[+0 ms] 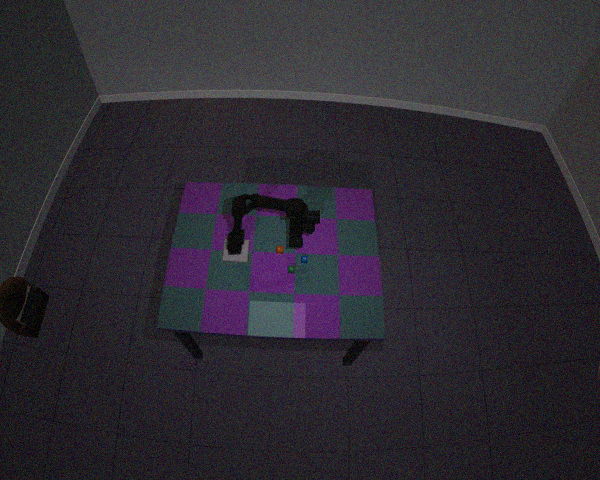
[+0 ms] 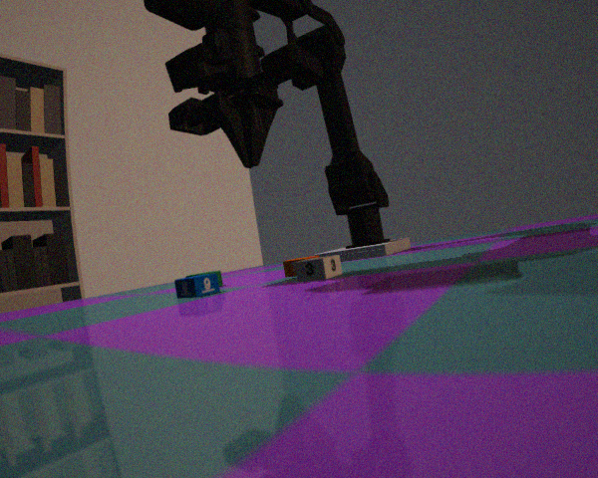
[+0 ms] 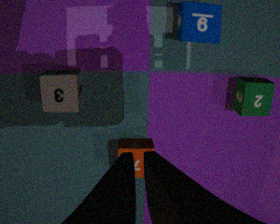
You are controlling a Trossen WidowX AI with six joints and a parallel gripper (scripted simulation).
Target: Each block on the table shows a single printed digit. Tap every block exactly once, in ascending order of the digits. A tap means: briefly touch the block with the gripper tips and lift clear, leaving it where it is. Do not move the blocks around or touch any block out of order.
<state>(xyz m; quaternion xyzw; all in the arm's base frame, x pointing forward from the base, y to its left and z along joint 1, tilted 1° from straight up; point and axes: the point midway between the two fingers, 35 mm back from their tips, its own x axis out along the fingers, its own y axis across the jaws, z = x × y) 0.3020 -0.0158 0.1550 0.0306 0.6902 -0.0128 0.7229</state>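
My gripper [image 1: 294,245] [image 2: 250,165] [image 3: 138,162] is shut with nothing between its tips, high above the table. In the wrist view its tips overlap the orange block [image 1: 279,249] [image 2: 290,268] [image 3: 139,174], whose digit looks like 7. The white block [image 2: 317,268] [image 3: 60,95] shows 3; the arm hides it in the top view. The green block [image 1: 291,269] [image 2: 218,279] [image 3: 257,105] shows 2. The blue block [image 1: 304,259] [image 2: 197,286] [image 3: 201,35] shows a digit with a line at its base, a 6 or 9; I cannot tell which.
The checkered table [image 1: 359,271] [image 2: 309,329] is purple and teal. The arm's pale base plate [image 1: 242,255] [image 2: 400,245] stands left of the blocks in the top view. A bookshelf [image 2: 23,133] is in the background.
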